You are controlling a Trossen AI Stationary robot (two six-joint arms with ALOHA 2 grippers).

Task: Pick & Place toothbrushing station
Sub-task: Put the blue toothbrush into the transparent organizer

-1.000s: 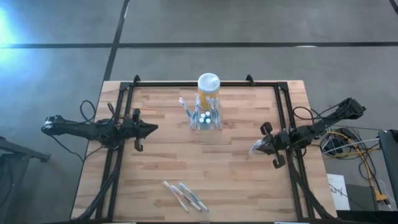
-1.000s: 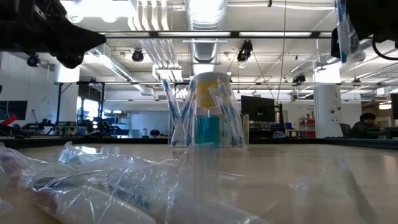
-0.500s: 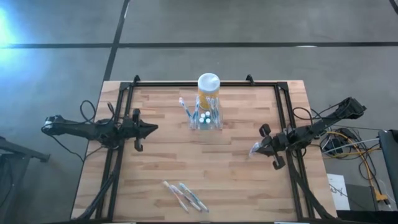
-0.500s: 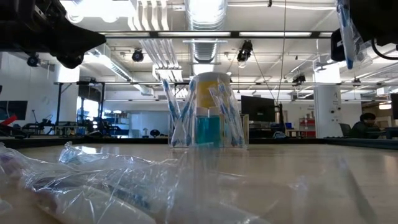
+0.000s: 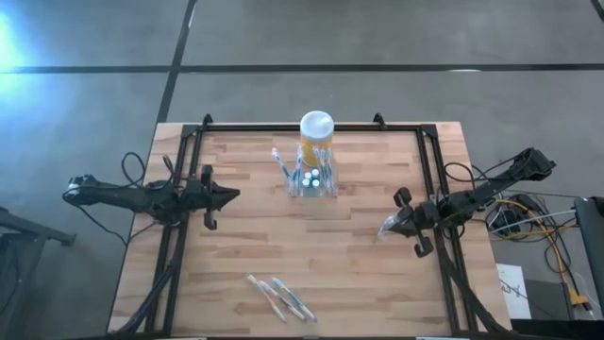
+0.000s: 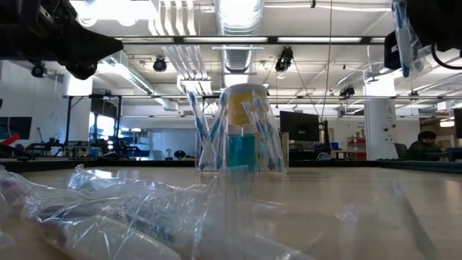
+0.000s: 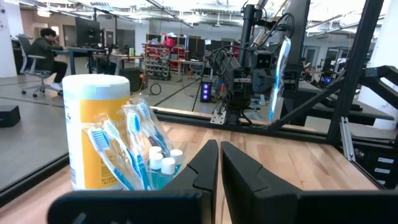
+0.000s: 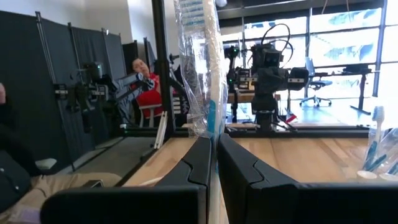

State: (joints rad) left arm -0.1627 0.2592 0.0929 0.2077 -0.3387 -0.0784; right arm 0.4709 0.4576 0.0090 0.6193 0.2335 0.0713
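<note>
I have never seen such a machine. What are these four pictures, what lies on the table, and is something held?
Two robot arms work at a wooden table. One camera looks down from above, one sits at table height, and one rides on each wrist. Near the far edge stands the clear toothbrushing station with wrapped brushes, in front of a yellow jar. More wrapped toothbrushes lie near the front edge. The right gripper is shut on a wrapped toothbrush, held above the table. The left gripper is shut and empty.
</note>
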